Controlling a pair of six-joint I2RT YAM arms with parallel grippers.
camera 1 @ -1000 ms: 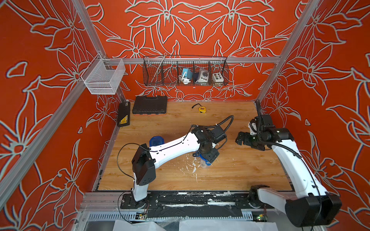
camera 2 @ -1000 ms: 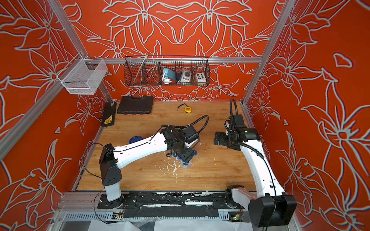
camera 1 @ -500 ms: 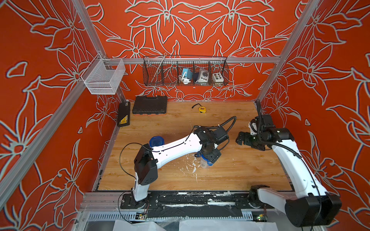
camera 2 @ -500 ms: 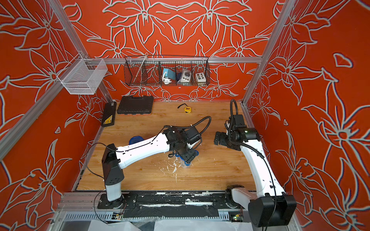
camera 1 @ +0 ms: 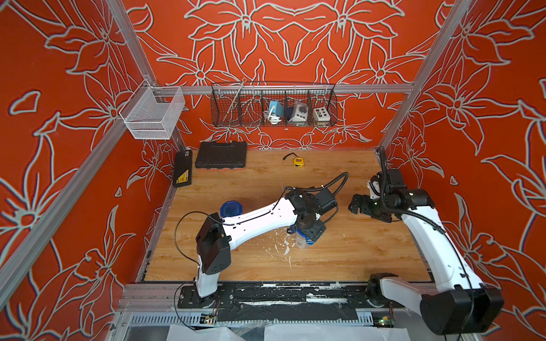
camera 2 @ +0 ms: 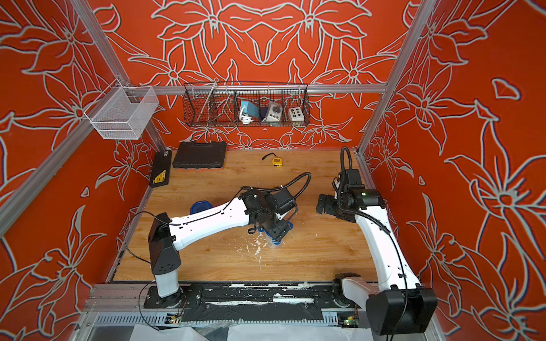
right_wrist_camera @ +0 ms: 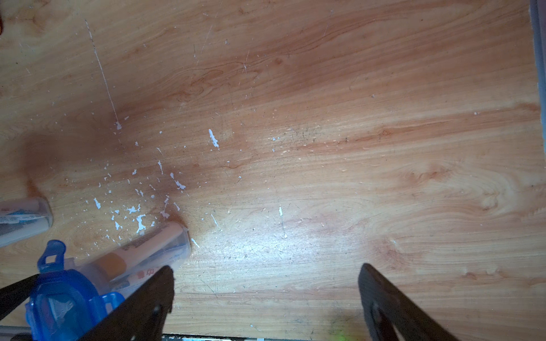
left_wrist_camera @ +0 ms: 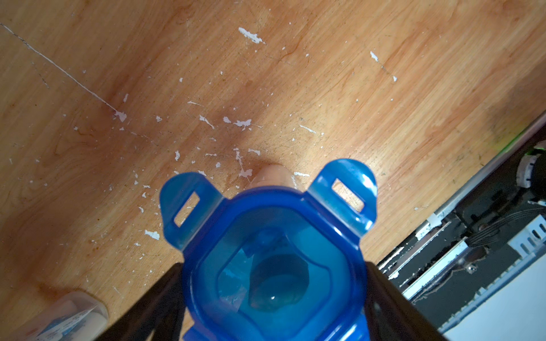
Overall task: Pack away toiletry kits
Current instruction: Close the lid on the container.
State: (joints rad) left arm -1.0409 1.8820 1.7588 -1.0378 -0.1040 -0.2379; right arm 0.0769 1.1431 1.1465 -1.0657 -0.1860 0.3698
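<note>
Logging left gripper [left_wrist_camera: 273,267]: fingers [left_wrist_camera: 159,298] are pressed against opposite sides of the blue lid [left_wrist_camera: 266,212], which is pinched between them. Two of its tabs stick out past the fingertips.

The clear cup [right_wrist_camera: 178,255] sits under the lid and runs away from the gripper at a tilt. Its far end is down at the wooden tabletop [right_wrist_camera: 325,147]; contact cannot be confirmed. Inside is a white bottle [right_wrist_camera: 153,239] with an orange-yellow cap. The other contents are blurred.

Right gripper [right_wrist_camera: 266,268]: jaws spread wide, with only tabletop showing in the gap. The held cup lies just outside one of its fingers.

A second cup [right_wrist_camera: 20,220] stands upright, farther out beyond the held one, with a printed tube inside.

In a top view, a second blue lid [camera 1: 231,208] sits beside the left forearm, well behind that gripper.
</note>
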